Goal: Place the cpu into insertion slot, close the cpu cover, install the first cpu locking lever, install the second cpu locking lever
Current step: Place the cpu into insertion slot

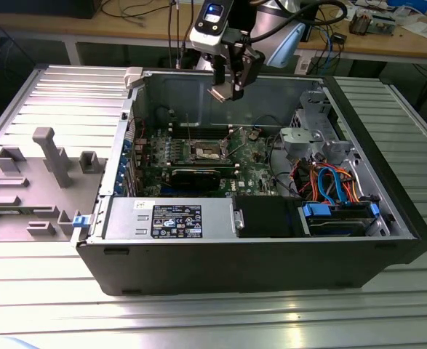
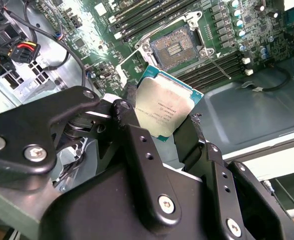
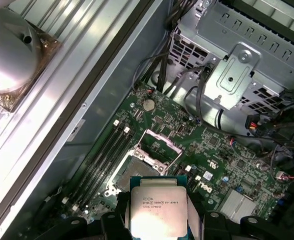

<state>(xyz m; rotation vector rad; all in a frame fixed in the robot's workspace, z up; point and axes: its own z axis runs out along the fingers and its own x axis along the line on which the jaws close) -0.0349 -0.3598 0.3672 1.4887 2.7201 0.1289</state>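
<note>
Held clear of everything: the cpu (image 2: 166, 106), pinched by two opposite edges between the fingers of the gripper (image 2: 162, 114), metal face tilted. Hanging high over the open computer case (image 1: 235, 263), above the motherboard (image 1: 255, 156) near the case's back wall. Well apart from the insertion slot (image 2: 173, 47) below, which lies bare, with the cpu cover (image 3: 157, 145) swung up beside it. Likely risks: slipping in so thin an edge grip; landing rotated or tilted and bending socket contacts; clipping the raised cover.
</note>
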